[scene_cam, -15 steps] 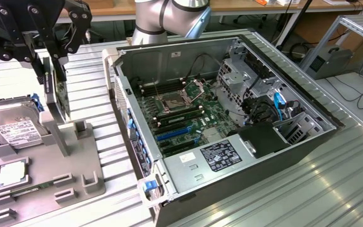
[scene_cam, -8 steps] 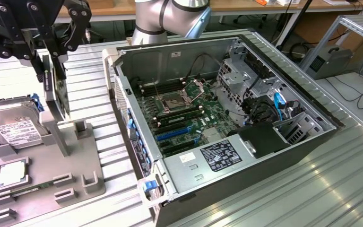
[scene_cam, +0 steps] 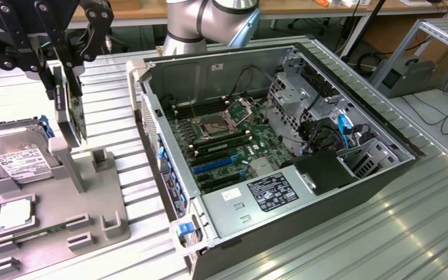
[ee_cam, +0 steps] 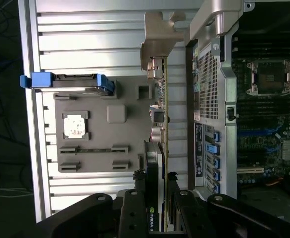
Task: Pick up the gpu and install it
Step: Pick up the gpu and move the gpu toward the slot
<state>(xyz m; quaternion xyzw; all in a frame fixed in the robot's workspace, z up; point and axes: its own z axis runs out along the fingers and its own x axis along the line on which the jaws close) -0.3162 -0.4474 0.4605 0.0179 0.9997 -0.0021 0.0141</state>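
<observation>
The gpu (scene_cam: 70, 111) is a thin black card hanging on edge at the exterior view's left, over the grey holder tray (scene_cam: 91, 192). My gripper (scene_cam: 67, 71) is shut on its upper edge. The card's lower edge sits at the top of the tray's upright post; I cannot tell whether they touch. In the wrist view the gpu (ee_cam: 157, 129) appears edge-on between the black fingers (ee_cam: 140, 191), with its silver end bracket (ee_cam: 159, 44) at the far end. The gripper (ee_cam: 156, 184) clamps the fan end of the card.
An open computer case (scene_cam: 161, 64) lies at the exterior view's right, with the motherboard (scene_cam: 224, 146) and blue card slots (scene_cam: 212, 166) exposed. The tray also carries a hard drive (scene_cam: 18, 154), a processor chip (scene_cam: 14, 213) and a memory stick (scene_cam: 37, 236). The case wall (ee_cam: 209, 74) stands close beside the card.
</observation>
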